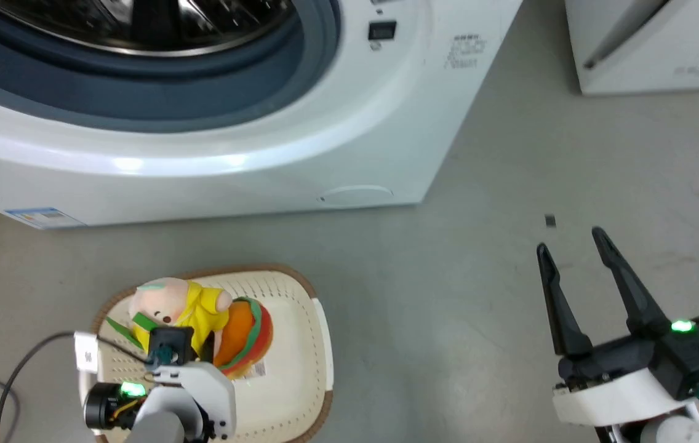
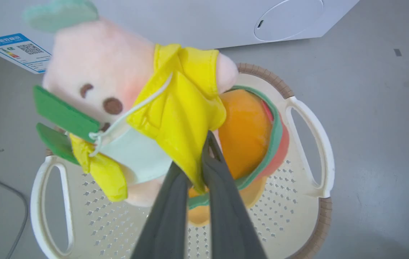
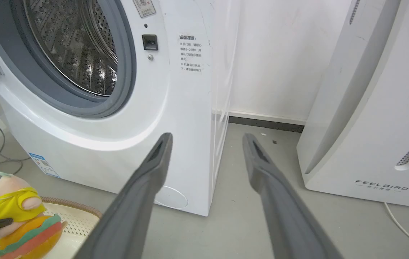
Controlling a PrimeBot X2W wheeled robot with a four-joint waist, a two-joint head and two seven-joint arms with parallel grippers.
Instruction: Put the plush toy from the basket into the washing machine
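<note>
plush toy (image 2: 136,108) over basket (image 2: 309,118); looks soft, light, squashy | left gripper (image 2: 197,158) pinched on its yellow top; thin fold may slip, body safer | right gripper (image 1: 568,241) spread, empty

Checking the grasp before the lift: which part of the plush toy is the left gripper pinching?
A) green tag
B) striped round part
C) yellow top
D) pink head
C: the left gripper is shut on the plush toy at its yellow cloth.
</note>
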